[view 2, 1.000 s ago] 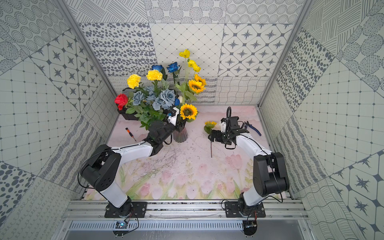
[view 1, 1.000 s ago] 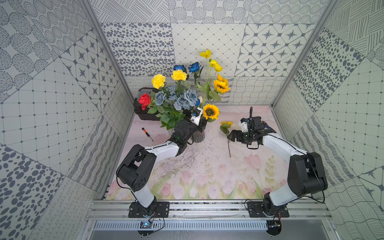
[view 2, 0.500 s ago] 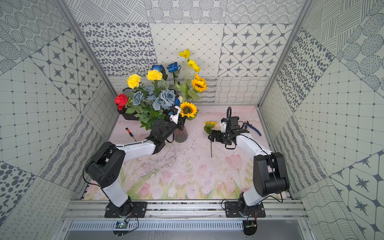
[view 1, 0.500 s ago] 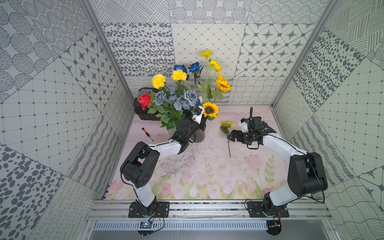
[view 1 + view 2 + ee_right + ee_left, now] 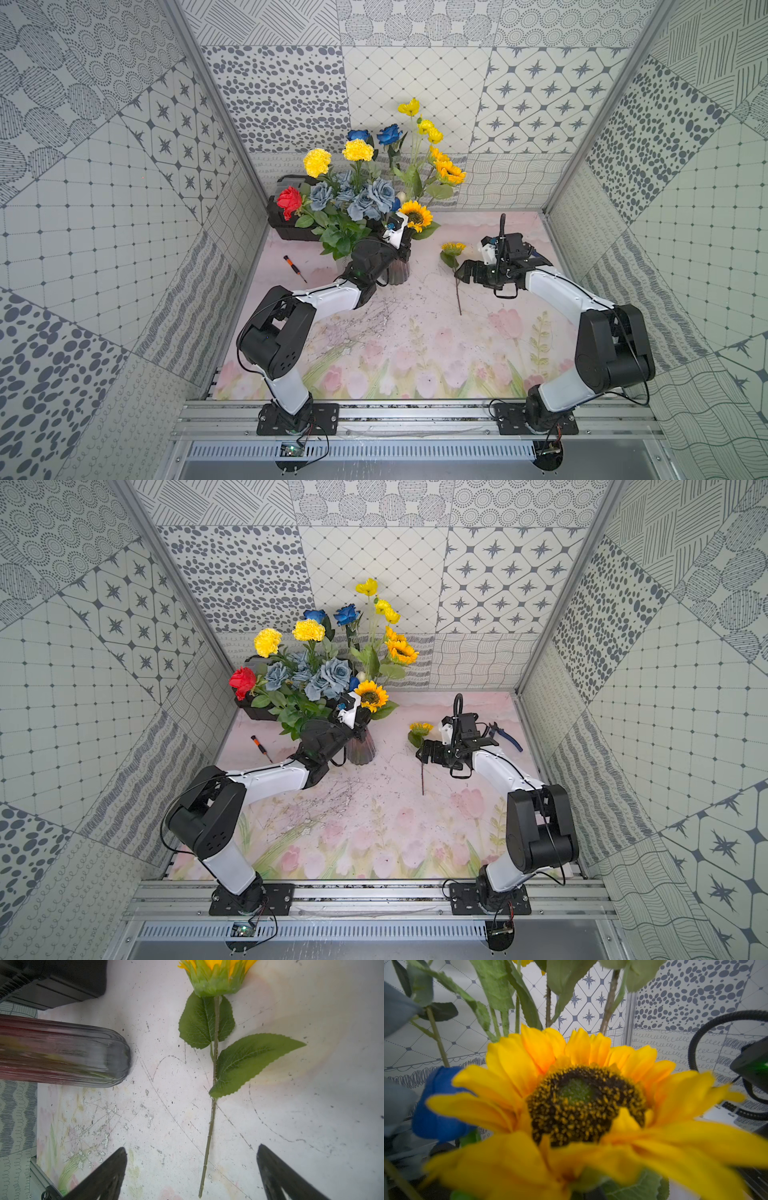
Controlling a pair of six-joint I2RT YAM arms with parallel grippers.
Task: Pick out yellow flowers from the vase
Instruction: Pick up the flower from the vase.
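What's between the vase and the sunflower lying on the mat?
Only bare, scuffed mat separates vase and lying sunflower, as the right wrist view shows.

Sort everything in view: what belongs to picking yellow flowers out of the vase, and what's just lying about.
Job: vase; yellow carnations; yellow poppies; sunflowers in the vase; sunflower on the mat.
Lying about: screwdriver; black case; pliers. Standing in the vase, not wanted: blue roses, red flower.

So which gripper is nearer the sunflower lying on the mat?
Right. The right gripper hangs open above the lying sunflower, a finger either side of its stem; the left gripper is away at the vase mouth, among the standing stems.
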